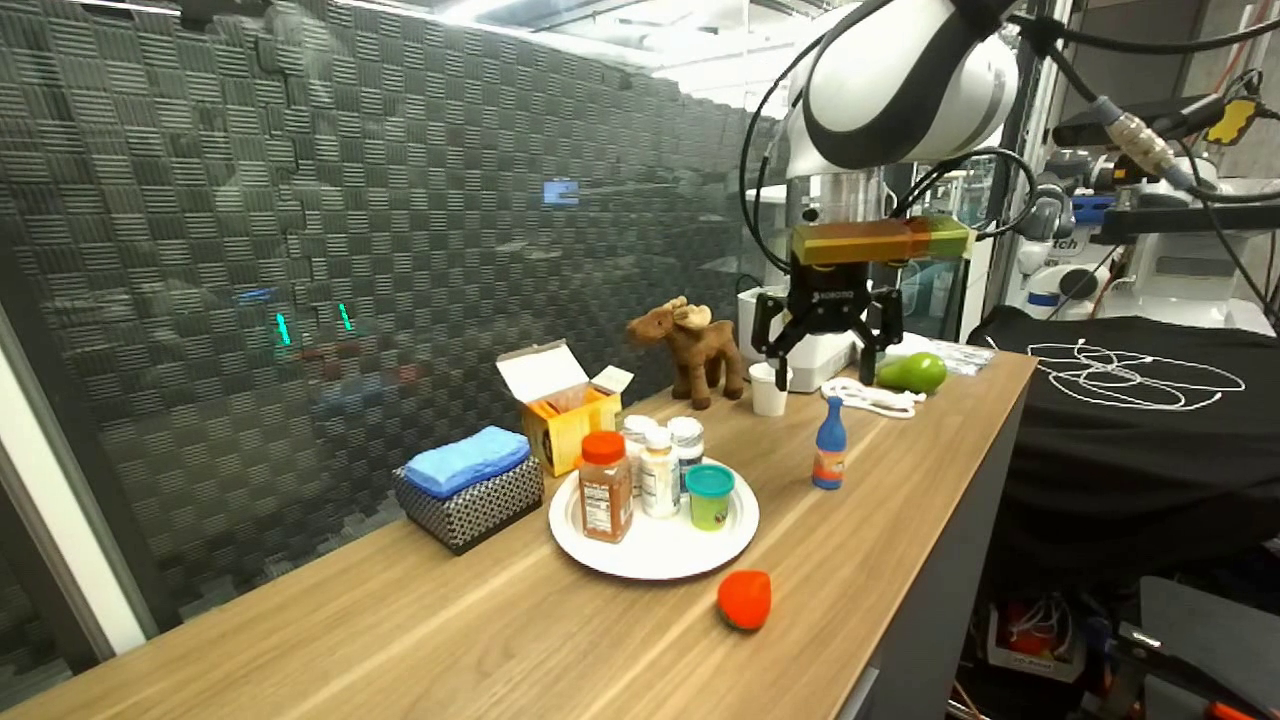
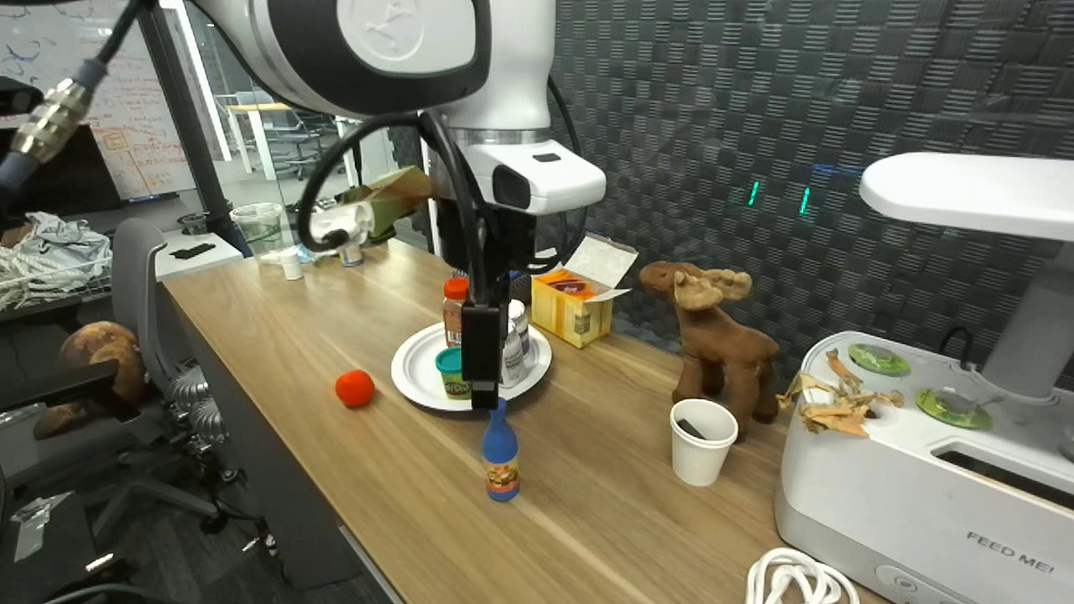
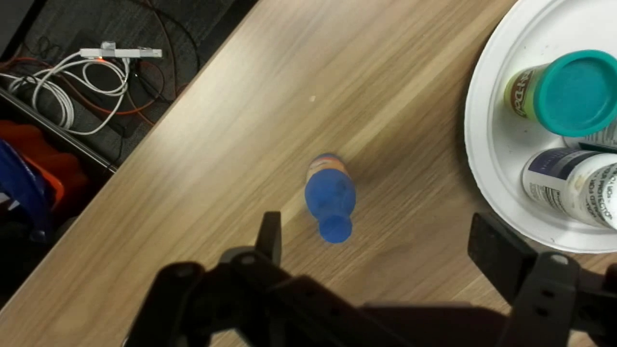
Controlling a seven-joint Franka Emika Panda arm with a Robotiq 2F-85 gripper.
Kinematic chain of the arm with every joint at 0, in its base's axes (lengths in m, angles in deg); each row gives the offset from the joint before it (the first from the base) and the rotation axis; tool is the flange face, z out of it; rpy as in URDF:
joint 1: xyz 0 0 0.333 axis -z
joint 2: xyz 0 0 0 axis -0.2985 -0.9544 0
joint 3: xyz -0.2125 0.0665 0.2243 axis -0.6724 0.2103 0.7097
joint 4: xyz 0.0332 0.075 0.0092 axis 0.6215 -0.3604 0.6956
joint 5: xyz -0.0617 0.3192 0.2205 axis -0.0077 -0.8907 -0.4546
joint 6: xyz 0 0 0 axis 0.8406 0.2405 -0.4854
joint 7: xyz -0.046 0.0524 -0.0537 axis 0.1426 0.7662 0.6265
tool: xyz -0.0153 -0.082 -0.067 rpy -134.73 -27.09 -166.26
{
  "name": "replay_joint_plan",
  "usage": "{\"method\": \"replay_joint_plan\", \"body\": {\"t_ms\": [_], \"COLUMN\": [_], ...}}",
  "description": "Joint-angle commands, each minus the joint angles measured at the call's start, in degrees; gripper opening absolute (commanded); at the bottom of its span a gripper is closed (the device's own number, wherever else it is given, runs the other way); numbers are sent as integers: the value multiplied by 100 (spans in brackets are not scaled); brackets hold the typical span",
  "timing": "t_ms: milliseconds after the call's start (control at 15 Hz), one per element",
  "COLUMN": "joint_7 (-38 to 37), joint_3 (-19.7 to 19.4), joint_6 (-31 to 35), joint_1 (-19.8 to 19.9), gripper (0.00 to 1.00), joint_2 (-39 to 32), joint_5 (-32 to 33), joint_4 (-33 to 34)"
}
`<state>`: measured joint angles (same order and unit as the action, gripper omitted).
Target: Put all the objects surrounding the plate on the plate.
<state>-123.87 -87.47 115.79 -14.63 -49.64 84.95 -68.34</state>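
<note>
A white-and-black robot arm (image 1: 915, 90) is hanging over a wooden counter (image 1: 480, 620), with its black gripper (image 1: 825, 378) pointing down. The gripper's two fingers (image 3: 499, 255) are standing wide apart. Near them and lower down, a blue bottle (image 1: 829, 450) with a picture label is standing upright on the counter; in the wrist view it is showing between the fingers, apart from both. A round white plate (image 1: 655, 558) is lying flat near the bottle, and it is holding five items, all standing upright: a brown jar (image 1: 606, 500) with an orange-red lid, three white pill bottles (image 1: 660, 482) clustering beside it, and a green tub (image 1: 710, 512) with a teal lid. A rounded red object (image 2: 355, 388) is resting on the bare wood near the plate, outside its rim. Behind the plate, in an exterior view, an open yellow carton (image 1: 570, 430) is standing with its flaps raised, and next to it a dark patterned box (image 1: 480, 502) is carrying a folded blue cloth (image 1: 468, 461). Farther along the counter, a brown plush moose (image 1: 700, 352) is standing near a white cup (image 2: 699, 461), and a white appliance (image 2: 889, 503) is sitting beside them, with the words "FEED ME!" showing in an exterior view. A looped white cord (image 1: 880, 400) is lying beside the appliance, and a green pear-shaped object (image 1: 915, 373) is resting close to the cord.
</note>
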Motion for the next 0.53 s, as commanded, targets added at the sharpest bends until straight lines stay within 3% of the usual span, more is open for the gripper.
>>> {"method": "replay_joint_plan", "body": {"t_ms": [0, 467], "joint_7": [-25, 91], "joint_3": [-5, 1], "joint_6": [530, 914], "joint_1": [75, 176], "gripper": [100, 100], "joint_2": [230, 47], "joint_5": [-56, -338], "joint_4": [-367, -423]}}
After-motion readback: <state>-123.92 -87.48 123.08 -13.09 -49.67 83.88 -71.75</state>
